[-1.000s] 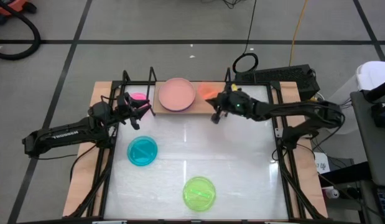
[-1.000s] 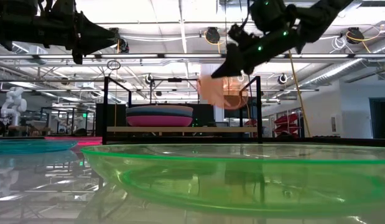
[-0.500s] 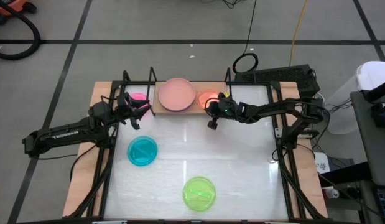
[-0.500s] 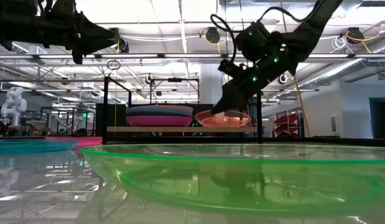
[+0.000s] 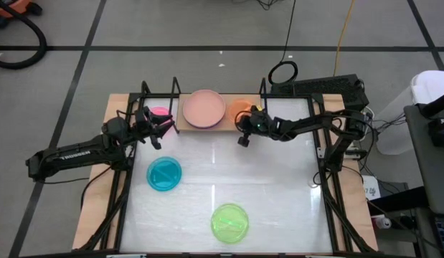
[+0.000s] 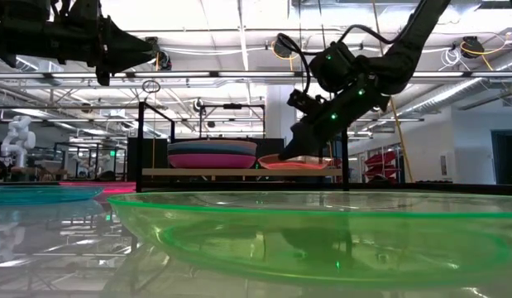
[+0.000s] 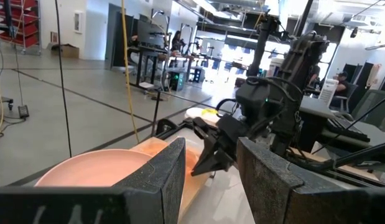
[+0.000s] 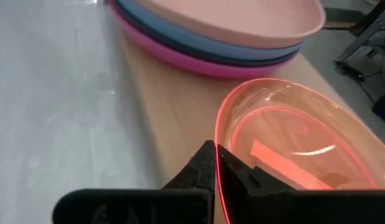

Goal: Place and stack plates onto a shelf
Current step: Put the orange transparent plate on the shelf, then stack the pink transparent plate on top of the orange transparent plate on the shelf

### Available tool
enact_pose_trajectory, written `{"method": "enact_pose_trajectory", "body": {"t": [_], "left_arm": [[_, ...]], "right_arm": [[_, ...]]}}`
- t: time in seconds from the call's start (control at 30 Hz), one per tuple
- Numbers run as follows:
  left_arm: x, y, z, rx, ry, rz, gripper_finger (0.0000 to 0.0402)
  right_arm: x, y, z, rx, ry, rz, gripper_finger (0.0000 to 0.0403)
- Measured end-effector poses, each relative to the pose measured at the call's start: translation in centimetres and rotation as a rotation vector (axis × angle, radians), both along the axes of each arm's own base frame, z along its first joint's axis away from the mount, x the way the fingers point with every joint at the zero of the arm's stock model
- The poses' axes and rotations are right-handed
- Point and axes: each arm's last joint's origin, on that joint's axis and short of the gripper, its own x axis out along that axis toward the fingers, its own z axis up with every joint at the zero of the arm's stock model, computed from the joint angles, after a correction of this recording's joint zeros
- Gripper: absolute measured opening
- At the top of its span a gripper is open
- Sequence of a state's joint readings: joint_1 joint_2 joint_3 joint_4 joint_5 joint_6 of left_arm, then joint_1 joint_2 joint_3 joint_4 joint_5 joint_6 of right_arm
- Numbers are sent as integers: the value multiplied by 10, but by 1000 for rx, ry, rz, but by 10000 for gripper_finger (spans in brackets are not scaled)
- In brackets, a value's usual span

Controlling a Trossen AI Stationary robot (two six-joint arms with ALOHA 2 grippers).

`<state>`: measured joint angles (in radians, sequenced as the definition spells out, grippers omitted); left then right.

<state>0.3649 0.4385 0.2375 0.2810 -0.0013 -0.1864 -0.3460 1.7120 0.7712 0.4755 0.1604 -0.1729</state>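
1. Right gripper [image 5: 242, 123] is pinched on the near rim of the orange plate [image 5: 240, 108]. The right wrist view shows both fingers closed on the rim edge.
2. Key relation: the plate lies on the far side of the gripper, over the right end of the shelf [image 5: 225, 123], just beside the stack of big plates [image 5: 204, 108]. In the low view the plate [image 6: 299, 162] looks flat and right at board level; I can't tell whether it is fully seated.
3. Judgement: the next step is to let go and back off toward the table centre, away from the stack, so the rim isn't dragged along.
4. Left gripper [image 5: 158, 129] waits at the left end of the shelf, near the hot pink plate [image 5: 159, 112]. Its fingers [image 7: 158, 178] are parted with nothing between them.
5. Not yet shelved: the teal plate [image 5: 164, 173] and green plate [image 5: 229, 221] on the table [image 5: 279, 186]. The left arm is nearer the teal one.
6. The table surface is white and glossy, so thin rims may slide when pinched. The room beyond is an open lab with people in the background.
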Motion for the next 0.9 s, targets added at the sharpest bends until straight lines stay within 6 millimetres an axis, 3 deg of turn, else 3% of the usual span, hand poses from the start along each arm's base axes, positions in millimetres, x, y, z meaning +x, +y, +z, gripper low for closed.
{"method": "enact_pose_trajectory", "body": {"t": [0.3, 0.67, 0.9], "left_arm": [[0, 0, 0, 1, 1, 0, 149], [0, 0, 0, 5, 4, 0, 149], [1, 0, -3, 30, 43, 4, 149]], "right_arm": [[2, 0, 4, -48, -21, 31, 10], [2, 3, 6, -28, -33, 27, 88], [8, 41, 56, -104, -270, 148, 102]]}}
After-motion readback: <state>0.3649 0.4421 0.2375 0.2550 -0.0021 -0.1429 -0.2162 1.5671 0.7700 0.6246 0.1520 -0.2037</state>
